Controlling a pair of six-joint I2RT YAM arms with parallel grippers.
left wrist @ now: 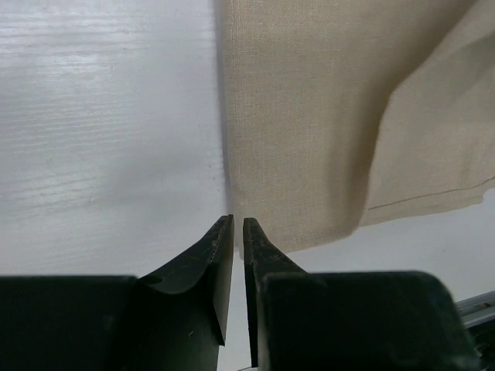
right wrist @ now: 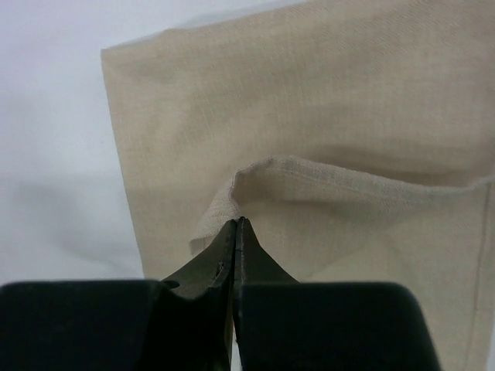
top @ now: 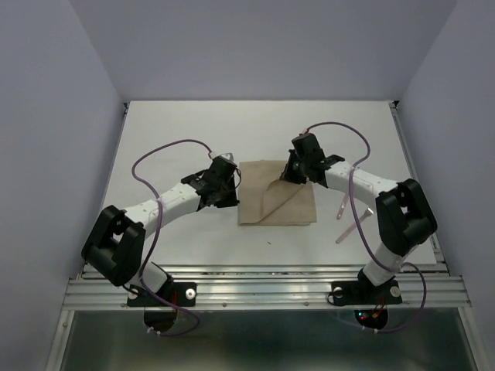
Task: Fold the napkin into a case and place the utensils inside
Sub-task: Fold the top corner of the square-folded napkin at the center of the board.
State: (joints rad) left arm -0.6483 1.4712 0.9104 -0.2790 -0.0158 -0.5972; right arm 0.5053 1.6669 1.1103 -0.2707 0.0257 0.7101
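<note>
Table: white top (top: 178, 131), with both arms reaching in from the near edge.
Left arm: stretched toward the centre, its wrist low over the table.
Left gripper (top: 231, 183): at the napkin's left edge, on the bare table side.
Left jaws: barely parted, with a thin slit between the dark fingers (left wrist: 209, 259). The pale table shows through the slit and no cloth is in it, so the gripper holds nothing. The tips sit right at the cloth's edge; I cannot tell whether they press on it.
Napkin (top: 298, 207): beige-tan and plain. It lies mid-table between the two grippers as a rough square, most of it flat on the surface.
Flap: an upper layer is drawn up from the near-right part toward the far side. It makes a slanted crease across the cloth and a raised ridge. In the left wrist view a loose layer hangs over the flat one, with a stitched hem near its lower edge.
Right gripper (top: 291, 175): over the far middle of the napkin, at the peak of the raised flap.
Right jaws: closed tight on the napkin. The fingers (right wrist: 210, 263) meet at the tips, and a small tuck of hemmed edge is pinched there and lifted clear of the layer below.
Right arm: bent back over the table's right side.
Utensils (top: 351, 227): two thin pinkish pieces on the bare table to the right of the napkin. They are near each other, angled, apart from the cloth and partly hidden under the right arm. I cannot make out the tines from above.
</note>
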